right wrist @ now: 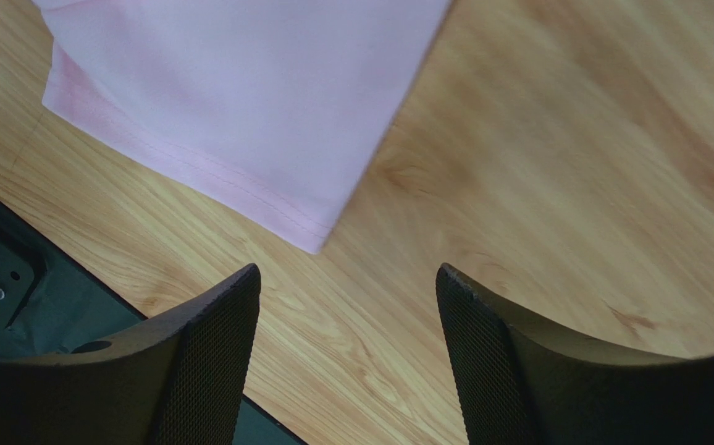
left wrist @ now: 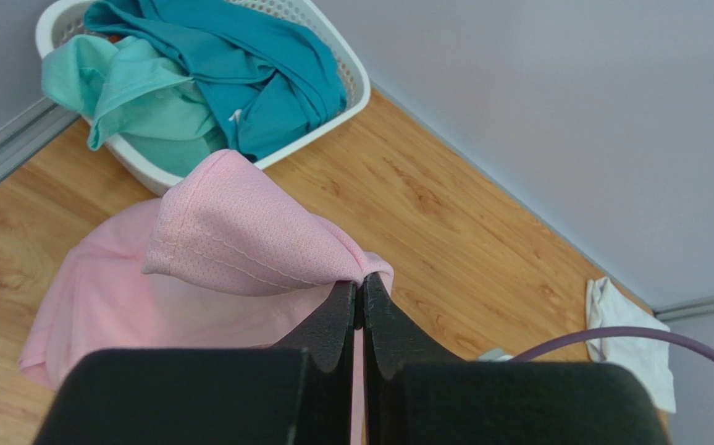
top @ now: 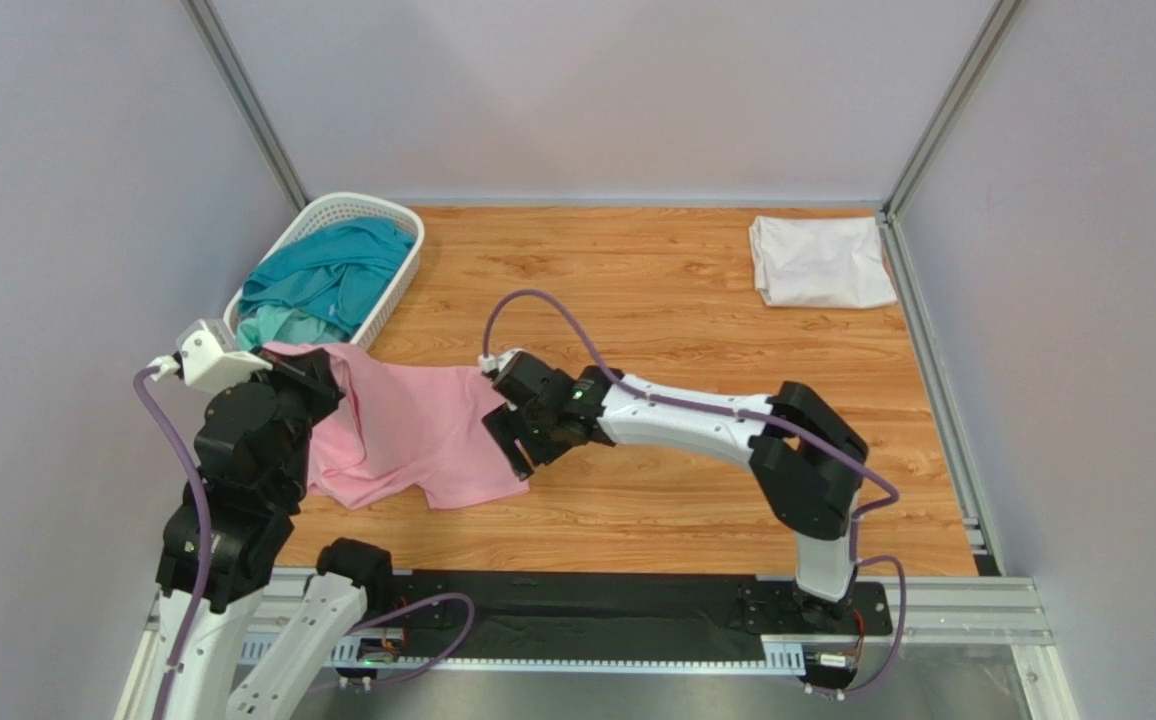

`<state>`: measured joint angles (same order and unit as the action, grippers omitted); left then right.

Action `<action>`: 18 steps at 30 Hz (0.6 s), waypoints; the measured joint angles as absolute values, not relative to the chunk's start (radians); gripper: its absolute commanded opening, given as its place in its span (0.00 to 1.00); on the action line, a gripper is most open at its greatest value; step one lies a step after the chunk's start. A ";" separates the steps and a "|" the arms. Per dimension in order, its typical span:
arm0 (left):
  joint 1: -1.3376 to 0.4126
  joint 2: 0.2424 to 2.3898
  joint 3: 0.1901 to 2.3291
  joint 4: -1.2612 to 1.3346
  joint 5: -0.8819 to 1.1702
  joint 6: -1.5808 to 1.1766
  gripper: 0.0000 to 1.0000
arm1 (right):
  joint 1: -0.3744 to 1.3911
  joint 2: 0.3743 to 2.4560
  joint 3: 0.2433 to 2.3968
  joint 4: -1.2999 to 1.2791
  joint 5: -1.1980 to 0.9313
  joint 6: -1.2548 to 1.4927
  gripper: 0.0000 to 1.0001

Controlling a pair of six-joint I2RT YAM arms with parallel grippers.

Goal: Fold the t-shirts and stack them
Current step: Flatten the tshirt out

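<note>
I have my left hand (left wrist: 359, 298) pinched tight on a fold of the pink t-shirt (top: 422, 428). It lifts that edge clear of the surface (top: 659, 315), so the cloth tents up from the fingers. The rest of the shirt lies spread at the near left, just in front of the basket (top: 332, 204). I judge this raised grip is there to carry one side across for a fold.

My right hand (right wrist: 347, 273) hangs low by the shirt's near right hem corner, fingers well apart and nothing between them. The corner lies flat on the wood just beyond the fingertips, so that side keeps the spread in place.

The white t-shirt (top: 822, 261) sits folded in the far right corner, well apart from the work; I take it as the start of the stack. A teal t-shirt (top: 326, 278) is bunched in the basket at the far left. By my reading the pink one is mid-fold, and the basket's contents are not yet done.
</note>
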<state>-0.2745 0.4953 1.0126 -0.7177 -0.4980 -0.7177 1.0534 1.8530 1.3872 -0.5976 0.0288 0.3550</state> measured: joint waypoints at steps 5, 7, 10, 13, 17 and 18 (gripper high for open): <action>-0.274 0.490 1.008 -0.753 -0.534 -0.732 0.00 | 1.134 1.969 1.451 -0.595 0.044 0.355 0.70; -0.274 0.490 1.002 -0.765 -0.542 -0.736 0.00 | 1.148 2.006 1.465 -0.595 0.053 0.355 0.70; -0.274 0.490 0.999 -0.781 -0.552 -0.738 0.00 | 1.157 2.056 1.481 -0.599 0.073 0.355 0.66; -0.274 0.487 0.999 -0.790 -0.564 -0.739 0.00 | 1.165 2.062 1.495 -0.602 0.106 0.356 0.60; -0.274 0.479 0.995 -0.796 -0.577 -0.743 0.00 | 1.172 2.087 1.517 -0.616 0.160 0.356 0.16; -0.274 0.478 0.995 -0.797 -0.581 -0.744 0.00 | 1.174 2.090 1.520 -0.616 0.167 0.361 0.12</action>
<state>-0.2745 0.4778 0.9955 -0.7967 -0.5808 -0.7437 1.1736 2.0895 1.5204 -0.6155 0.1673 0.3607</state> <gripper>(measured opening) 0.008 0.229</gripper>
